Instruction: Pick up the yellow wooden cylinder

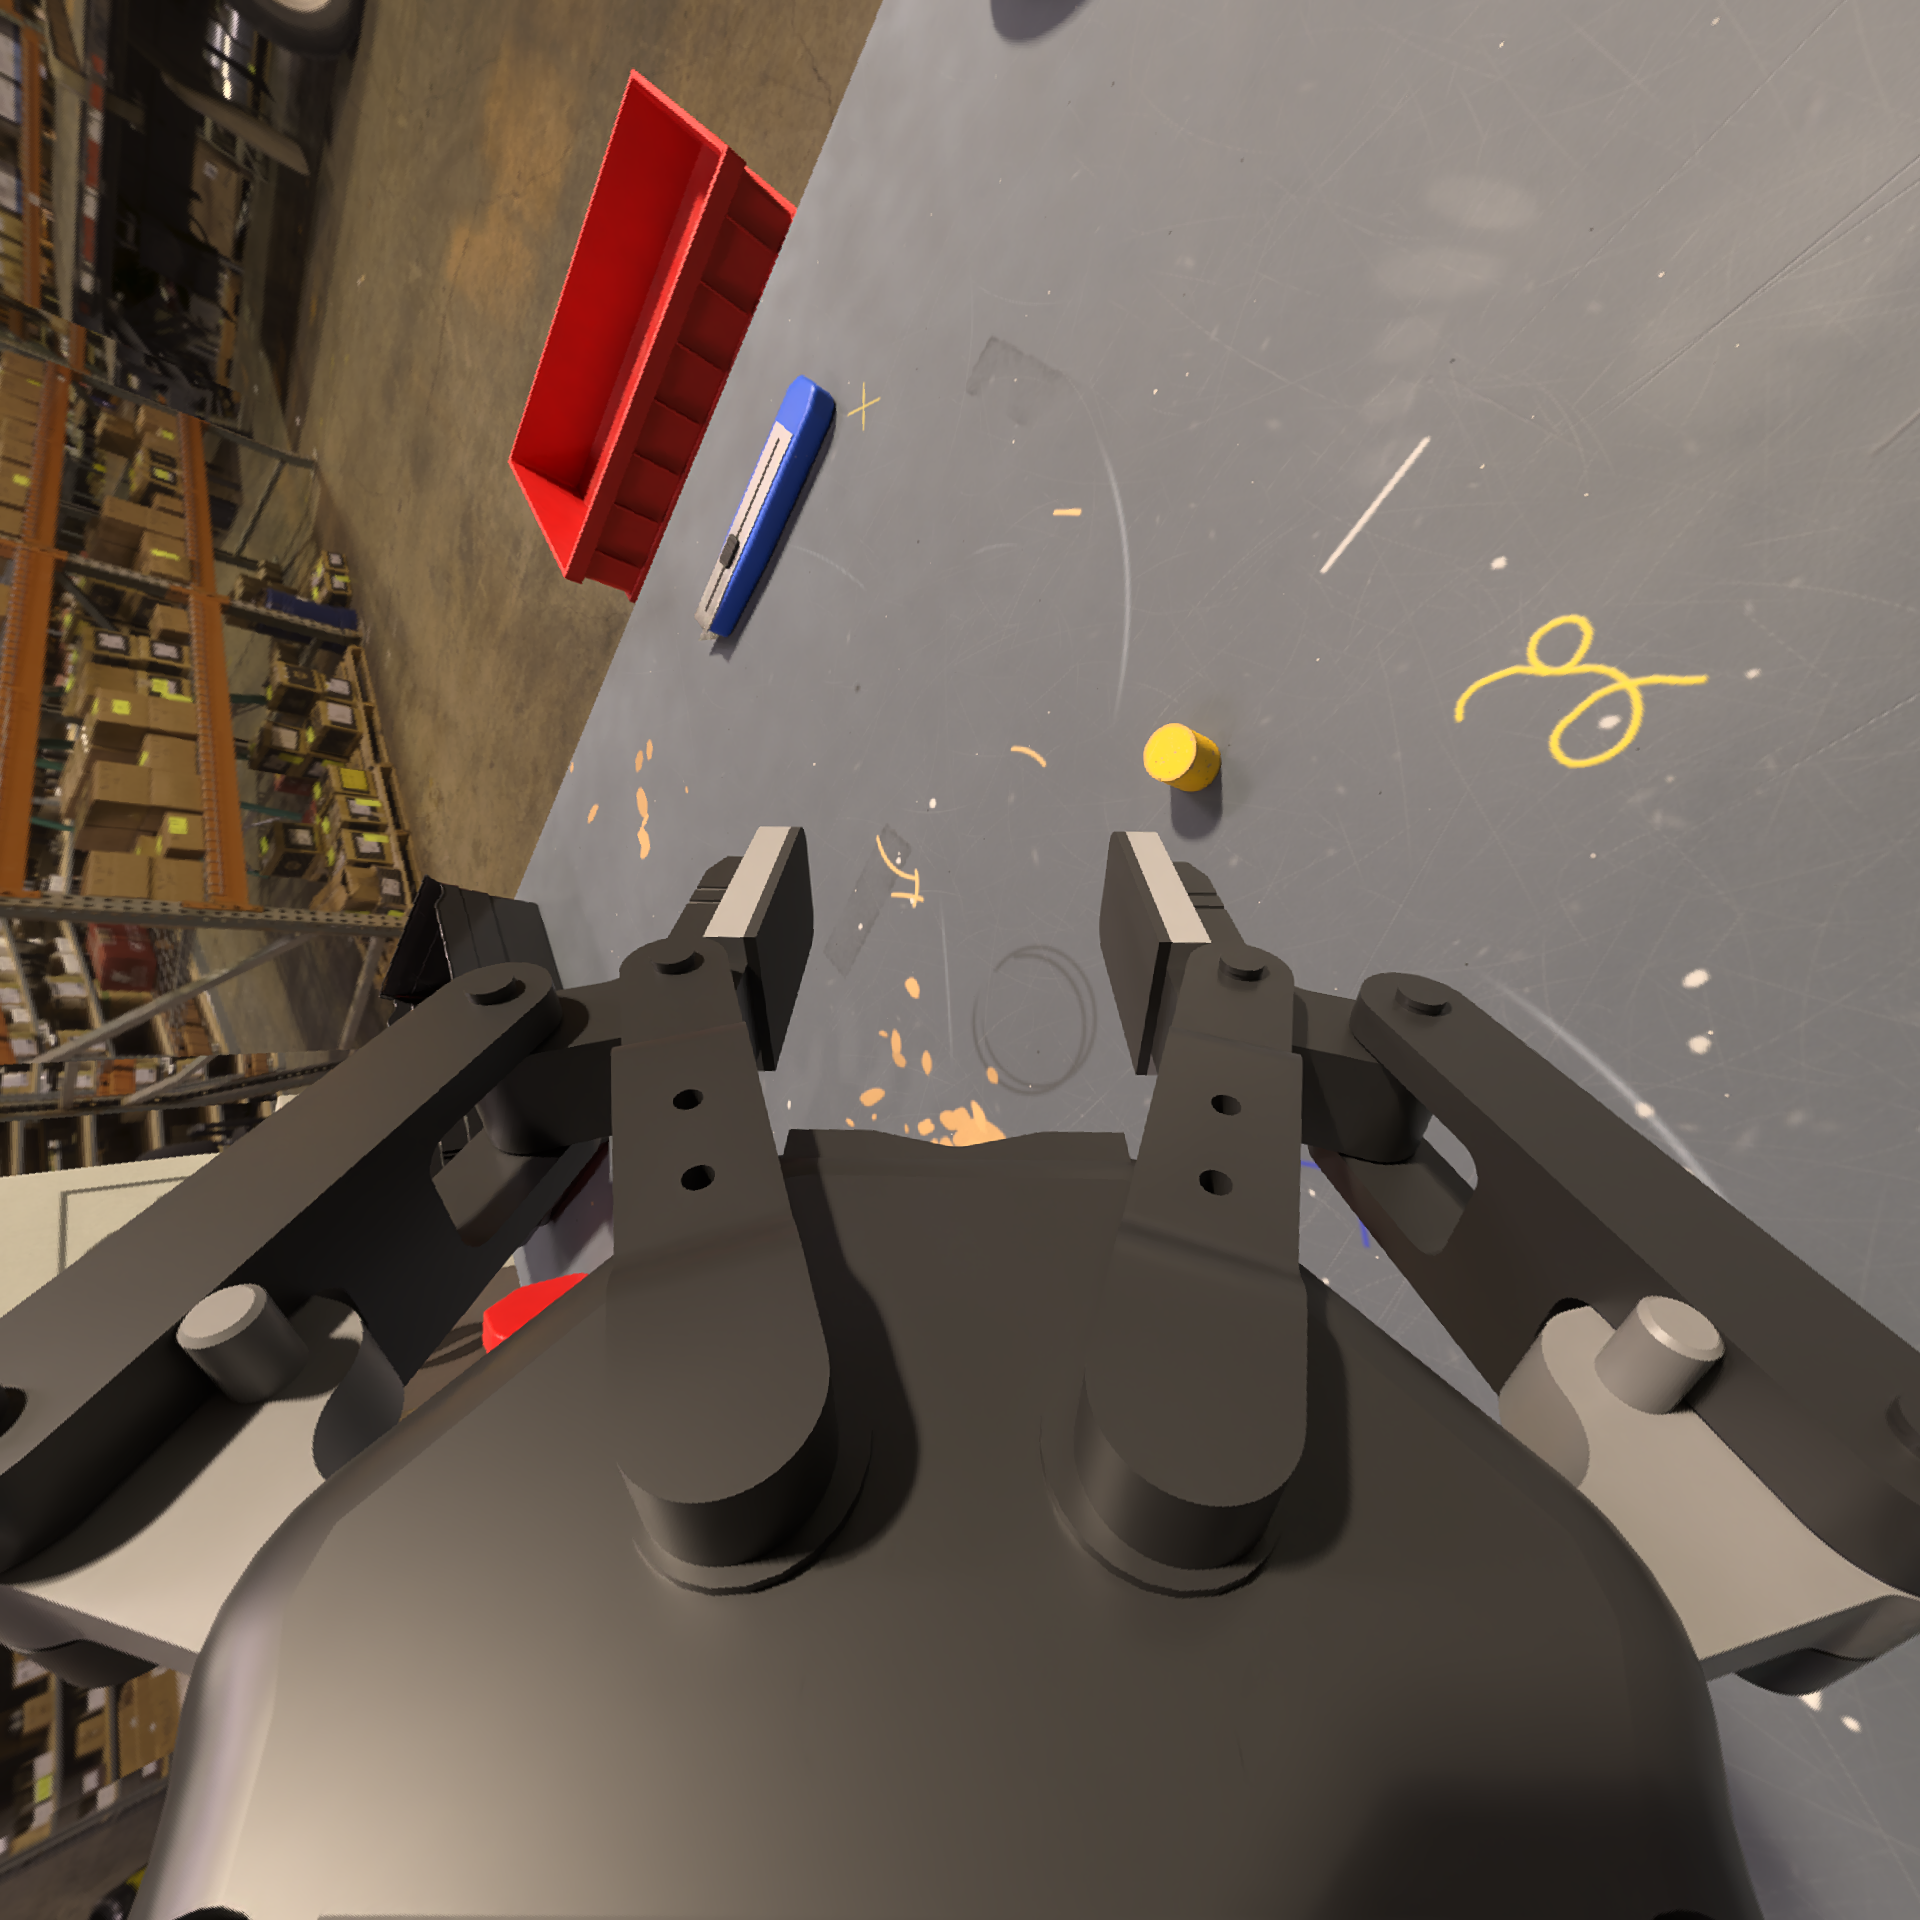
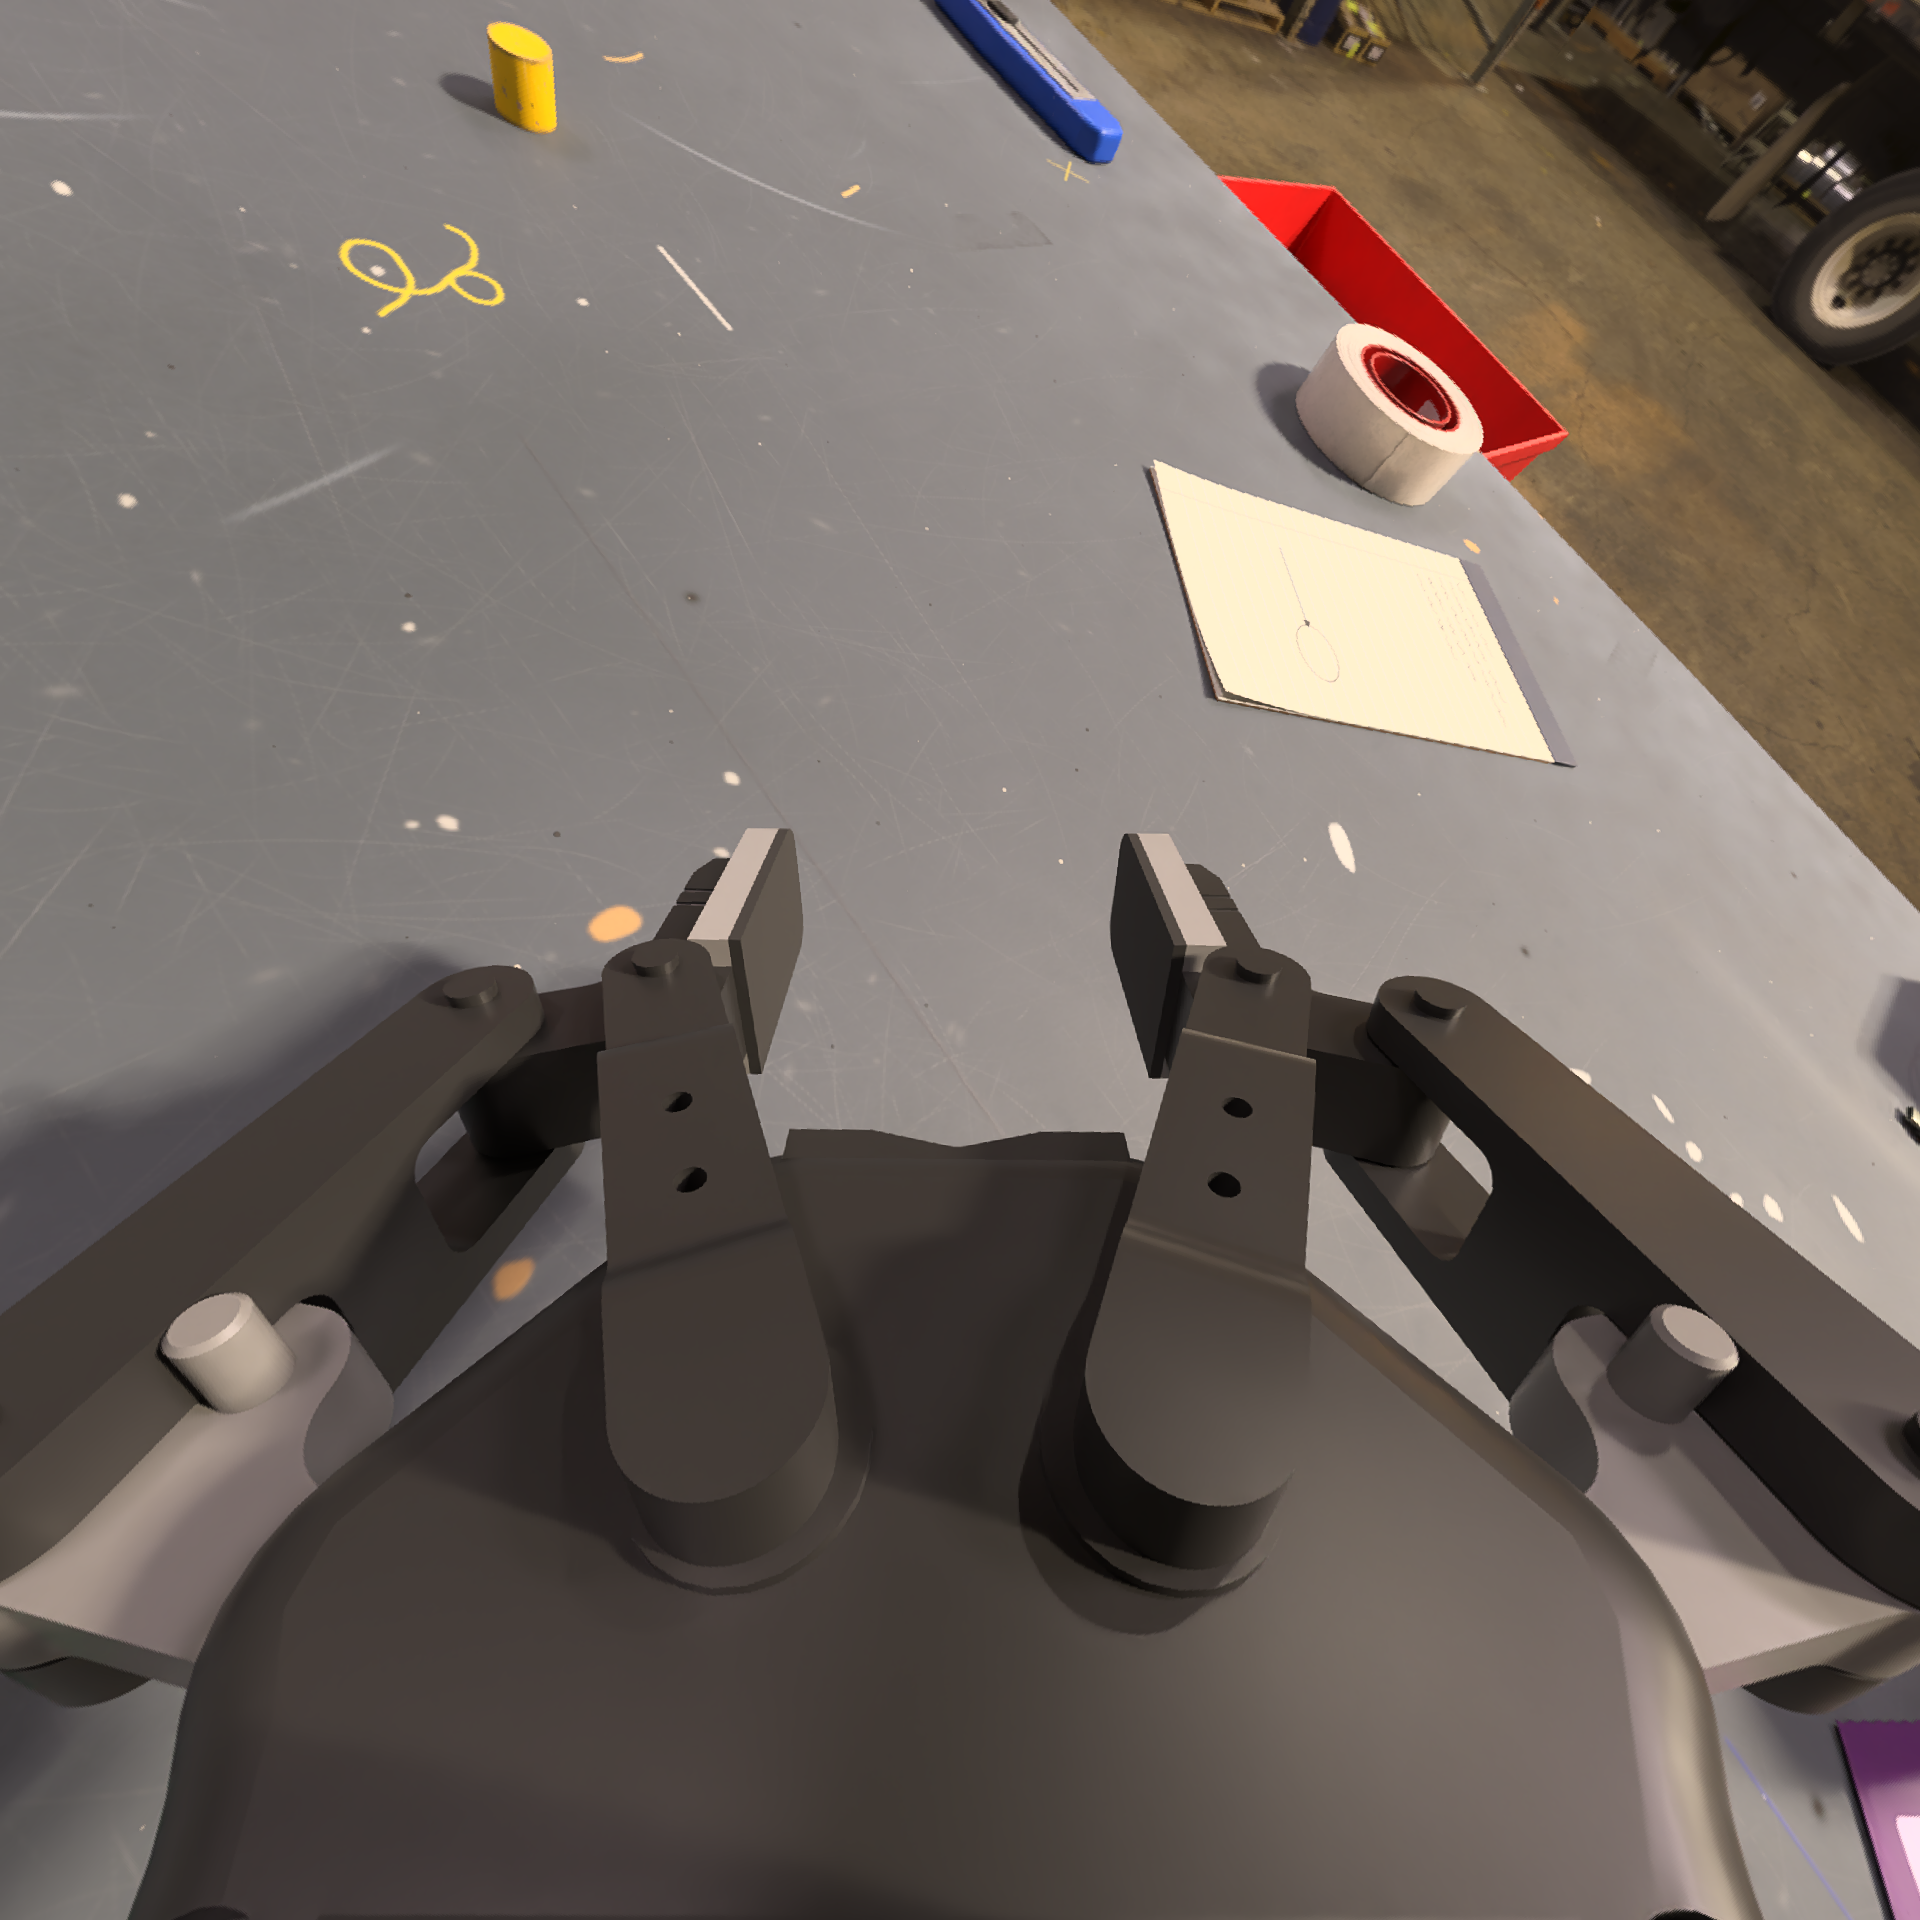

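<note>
The yellow wooden cylinder (image 1: 1181,756) stands upright on the grey table, just beyond and a little right of my left gripper's right fingertip. My left gripper (image 1: 954,847) is open and empty, above the table, with the cylinder outside its jaws. In the right wrist view the cylinder (image 2: 523,78) is far off at the top left. My right gripper (image 2: 956,847) is open and empty over bare table, well away from the cylinder.
A blue utility knife (image 1: 767,506) lies near the table edge beside a red bin (image 1: 644,332). In the right wrist view a roll of white tape (image 2: 1387,414) and a cream sheet of paper (image 2: 1351,623) lie by the right edge, with the red bin (image 2: 1392,301) behind them and the knife (image 2: 1049,83) at the top.
</note>
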Robot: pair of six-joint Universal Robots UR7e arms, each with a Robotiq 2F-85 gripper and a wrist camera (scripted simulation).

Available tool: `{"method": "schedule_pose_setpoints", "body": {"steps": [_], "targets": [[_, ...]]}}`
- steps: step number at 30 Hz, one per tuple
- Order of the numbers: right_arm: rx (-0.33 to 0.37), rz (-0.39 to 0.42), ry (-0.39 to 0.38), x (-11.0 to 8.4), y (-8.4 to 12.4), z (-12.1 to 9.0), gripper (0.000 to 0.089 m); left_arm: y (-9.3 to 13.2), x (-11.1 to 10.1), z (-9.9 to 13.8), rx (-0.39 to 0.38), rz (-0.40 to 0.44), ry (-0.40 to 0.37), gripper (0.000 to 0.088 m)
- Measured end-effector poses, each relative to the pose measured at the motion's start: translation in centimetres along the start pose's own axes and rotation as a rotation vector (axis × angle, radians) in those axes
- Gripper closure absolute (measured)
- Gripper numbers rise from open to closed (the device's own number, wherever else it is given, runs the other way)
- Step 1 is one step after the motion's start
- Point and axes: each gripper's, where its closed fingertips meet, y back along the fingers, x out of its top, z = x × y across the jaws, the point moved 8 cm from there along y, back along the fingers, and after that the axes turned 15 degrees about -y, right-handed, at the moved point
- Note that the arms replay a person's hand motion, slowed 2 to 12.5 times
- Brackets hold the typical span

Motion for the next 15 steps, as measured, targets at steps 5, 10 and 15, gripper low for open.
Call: {"method": "schedule_pose_setpoints", "body": {"steps": [5,10,15], "targets": [[-0.002,-0.006,0.013,-0.14,-0.13,-0.02,0.0349,0.02,-0.21,-0.07,0.001,-0.002,0.007,0.0378],[-0.005,-0.01,0.023,-0.27,-0.24,0.0,0.0348,0.0,-0.39,-0.08,0.0,-0.003,0.013,0.0378],[-0.01,-0.013,0.032,-0.37,-0.32,0.08,0.0346,-0.06,-0.53,-0.07,-0.003,-0.002,0.018,0.0379]]}}
